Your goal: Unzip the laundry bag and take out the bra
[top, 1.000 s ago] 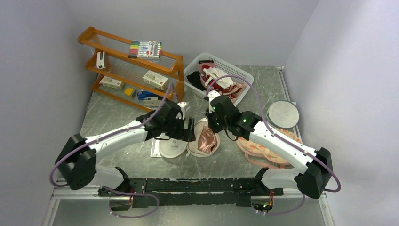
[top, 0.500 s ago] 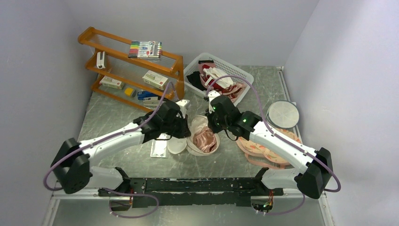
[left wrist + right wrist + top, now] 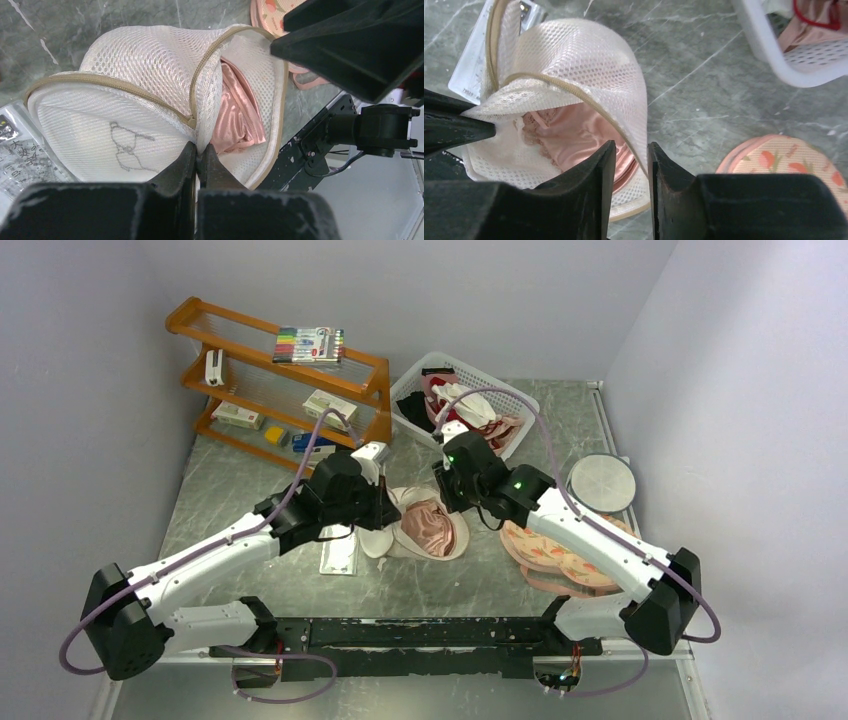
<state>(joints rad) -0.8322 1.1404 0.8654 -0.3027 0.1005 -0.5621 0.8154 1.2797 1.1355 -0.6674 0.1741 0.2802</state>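
Observation:
The laundry bag (image 3: 396, 540) lies unzipped mid-table, a cream mesh dome (image 3: 125, 100) with a beige zip rim. Its flap is folded up and the pink satin bra (image 3: 432, 525) shows inside (image 3: 237, 117) (image 3: 579, 132). My left gripper (image 3: 386, 512) is shut on a fold of the bag's mesh beside the zip (image 3: 197, 150). My right gripper (image 3: 452, 502) hangs over the bag's right side. Its jaws are open, and the mesh edge and zip rim (image 3: 631, 147) pass loosely between them. The left fingertip (image 3: 459, 131) shows pinching the mesh in the right wrist view.
A white basket (image 3: 520, 405) of clothes stands behind the bag, an orange rack (image 3: 270, 370) at the back left. A grey disc (image 3: 602, 483) and peach fruit-patterned pads (image 3: 560, 550) lie to the right. A printed packet (image 3: 338, 552) lies left of the bag.
The left gripper closed on the bag's mesh and drew it straight up. The right gripper's jaws parted, letting go. The bag now gapes wider, showing more of the bra.

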